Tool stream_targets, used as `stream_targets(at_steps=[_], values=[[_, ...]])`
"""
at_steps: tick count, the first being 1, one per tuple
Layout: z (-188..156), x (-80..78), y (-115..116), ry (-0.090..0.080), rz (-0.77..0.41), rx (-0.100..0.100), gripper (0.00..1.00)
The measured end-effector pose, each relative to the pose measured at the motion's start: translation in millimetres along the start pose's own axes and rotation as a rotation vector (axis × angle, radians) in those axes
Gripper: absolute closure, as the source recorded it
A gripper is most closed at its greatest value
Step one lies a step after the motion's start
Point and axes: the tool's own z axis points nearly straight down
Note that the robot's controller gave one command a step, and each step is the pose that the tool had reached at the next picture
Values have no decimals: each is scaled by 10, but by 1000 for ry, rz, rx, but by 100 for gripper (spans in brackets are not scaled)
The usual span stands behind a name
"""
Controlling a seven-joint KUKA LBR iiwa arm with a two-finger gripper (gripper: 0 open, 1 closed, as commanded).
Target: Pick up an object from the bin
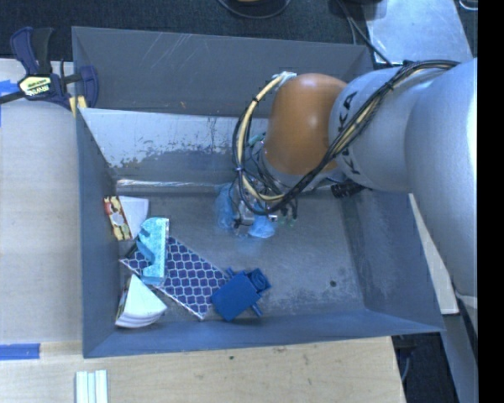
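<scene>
One pale-blue lump (pixel 228 210) at frame centre, right under gripper (pixel 254 222); probably the pick, being alone on bare floor with room all round; open or shut: cannot tell, hidden by wrist and cables. Five other bits heaped lower left, well apart: blue block (pixel 238 295), patterned sheet (pixel 189 274), teal cloth (pixel 155 243), white piece (pixel 139 309), packet (pixel 116 217). Nothing blocking at centre, only back wall of bin (pixel 164 137) near.

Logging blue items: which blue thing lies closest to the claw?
The pale blue lump at the claw, mid-bin; the dark blue block and the teal piece lie well apart from it.
</scene>
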Motion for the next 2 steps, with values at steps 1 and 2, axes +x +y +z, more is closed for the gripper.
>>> stream_targets(at_steps=[1,2], values=[[-741,95,-1,7,-44,4,100],[-37,73,-98,-7,42,-3,100]])
